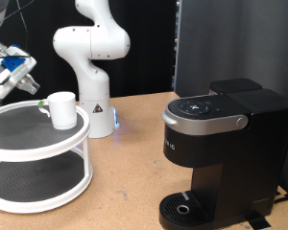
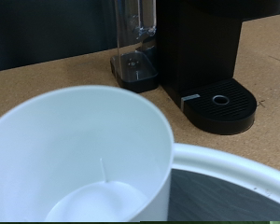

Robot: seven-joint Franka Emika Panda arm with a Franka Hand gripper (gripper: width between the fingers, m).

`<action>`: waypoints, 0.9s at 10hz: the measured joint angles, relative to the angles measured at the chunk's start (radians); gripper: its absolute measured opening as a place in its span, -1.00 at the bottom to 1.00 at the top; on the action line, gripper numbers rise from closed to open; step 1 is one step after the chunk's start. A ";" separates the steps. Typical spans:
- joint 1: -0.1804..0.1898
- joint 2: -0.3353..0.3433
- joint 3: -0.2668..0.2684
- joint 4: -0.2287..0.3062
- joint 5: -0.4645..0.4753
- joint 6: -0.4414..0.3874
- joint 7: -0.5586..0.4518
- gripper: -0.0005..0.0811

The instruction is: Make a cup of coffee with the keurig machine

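While the gripper [image 1: 19,84] hovered just left of the cup [image 1: 61,107] on the round shelf [image 1: 48,144], fetching seemed underway. Whether its fingers were open could not be told. The keurig machine [image 1: 221,144] stood far right.

Bare tabletop [image 1: 134,163] separates the shelf stand [image 1: 38,158] from the keurig machine [image 1: 216,153].

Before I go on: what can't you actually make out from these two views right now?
- Gripper: in the exterior view it sits at the left edge, blurred and partly cut off; whether it is open or shut is unclear. The wrist view shows no fingers.
- Cup: its handle isn't visible in the wrist view, where the cup fills the foreground and runs off the bottom edge.
- Keurig machine: the top is cut off in the wrist view; button labels are too small in the exterior view.
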 joint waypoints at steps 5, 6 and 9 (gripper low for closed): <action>0.001 0.027 -0.005 -0.028 0.011 0.039 -0.047 0.00; 0.001 0.027 -0.007 -0.029 0.011 0.055 -0.080 0.00; 0.001 0.038 -0.009 -0.040 0.006 0.051 -0.089 0.77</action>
